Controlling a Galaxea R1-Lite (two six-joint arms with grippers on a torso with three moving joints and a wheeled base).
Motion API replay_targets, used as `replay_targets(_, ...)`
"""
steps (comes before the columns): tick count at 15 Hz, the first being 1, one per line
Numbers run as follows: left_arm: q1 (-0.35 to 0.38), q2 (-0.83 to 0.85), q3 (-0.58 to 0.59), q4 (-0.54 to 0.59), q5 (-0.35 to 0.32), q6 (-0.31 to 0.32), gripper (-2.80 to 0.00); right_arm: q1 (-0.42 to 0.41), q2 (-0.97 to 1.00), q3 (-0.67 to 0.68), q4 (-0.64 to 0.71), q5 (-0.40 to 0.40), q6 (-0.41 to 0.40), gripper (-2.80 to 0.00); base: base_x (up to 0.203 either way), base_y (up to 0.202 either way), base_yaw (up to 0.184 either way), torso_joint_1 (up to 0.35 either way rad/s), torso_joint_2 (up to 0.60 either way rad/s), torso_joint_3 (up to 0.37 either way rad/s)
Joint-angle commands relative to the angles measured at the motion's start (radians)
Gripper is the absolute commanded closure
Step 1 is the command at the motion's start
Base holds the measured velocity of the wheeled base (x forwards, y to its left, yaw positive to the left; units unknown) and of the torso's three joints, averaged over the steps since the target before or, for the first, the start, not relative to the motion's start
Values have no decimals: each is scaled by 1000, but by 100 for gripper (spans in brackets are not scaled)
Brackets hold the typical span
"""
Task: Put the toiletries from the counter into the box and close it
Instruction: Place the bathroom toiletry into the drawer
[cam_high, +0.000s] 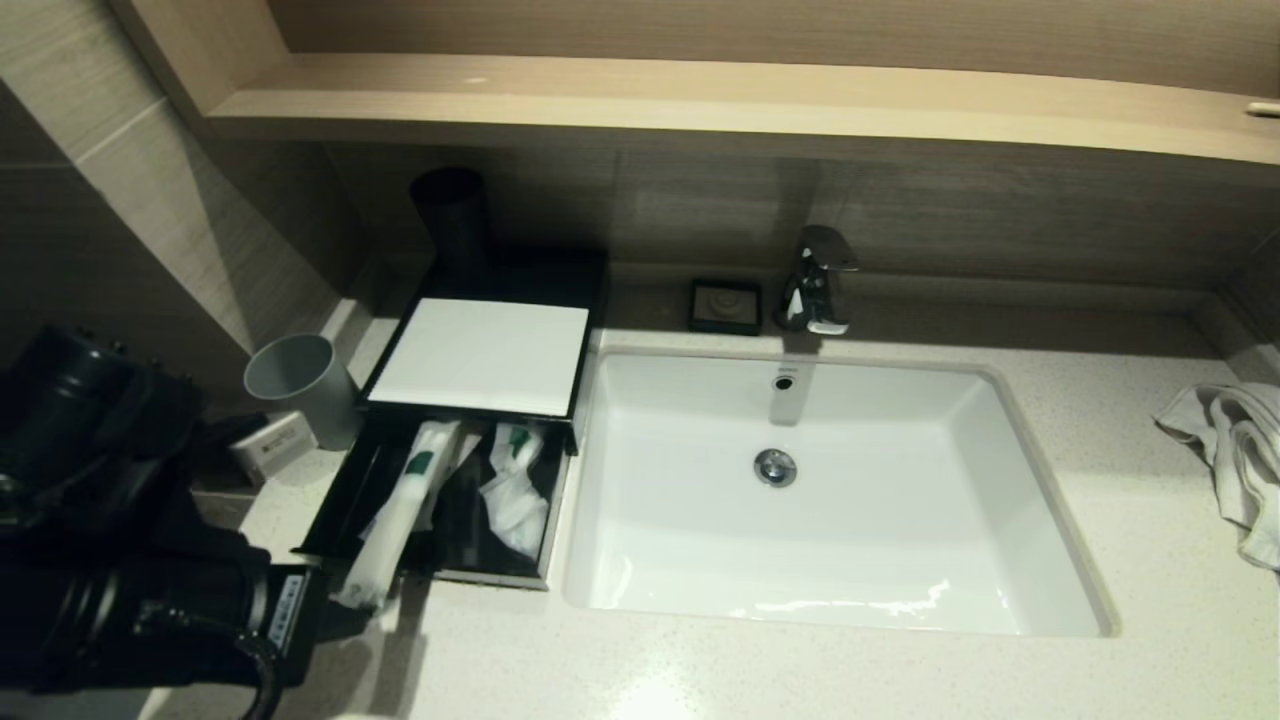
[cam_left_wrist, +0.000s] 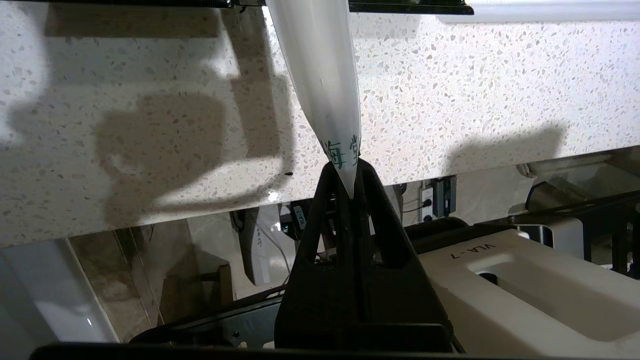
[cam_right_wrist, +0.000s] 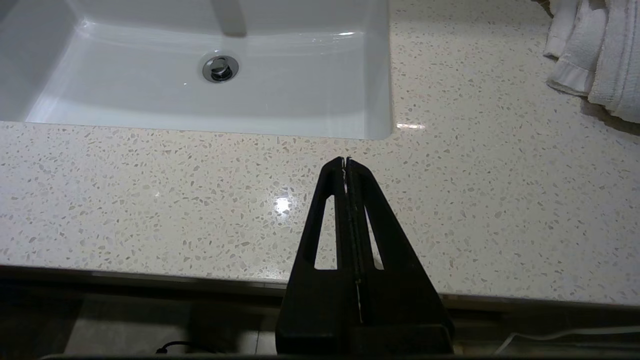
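The packet (cam_left_wrist: 325, 80) carries green Chinese characters at its pinched end; one looks like 海, the other cannot be made out. A white moulded part (cam_left_wrist: 525, 295) below the counter's front edge bears "VLA-7", seen upside down. Small labels elsewhere are too small to read.

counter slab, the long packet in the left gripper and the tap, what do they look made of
The pale speckled counter looks like polished stone or composite: fine dark flecks and sharp glints of light. The long slim milky packet, pinched in the shut left gripper, looks like thin soft plastic film, translucent, with green print. The curved tap looks like chromed metal, mirror-bright.
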Motion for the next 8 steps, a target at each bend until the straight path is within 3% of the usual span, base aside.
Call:
replay_targets(1,0,33,0,-9,-1,7,0,0,0,0,0,0,0,0,0,0,0,0,0,0)
replay_targets(8,0,96,-8,-66,1,20,0,0,0,0,0,1,0,0,0,0,0,0,0,0)
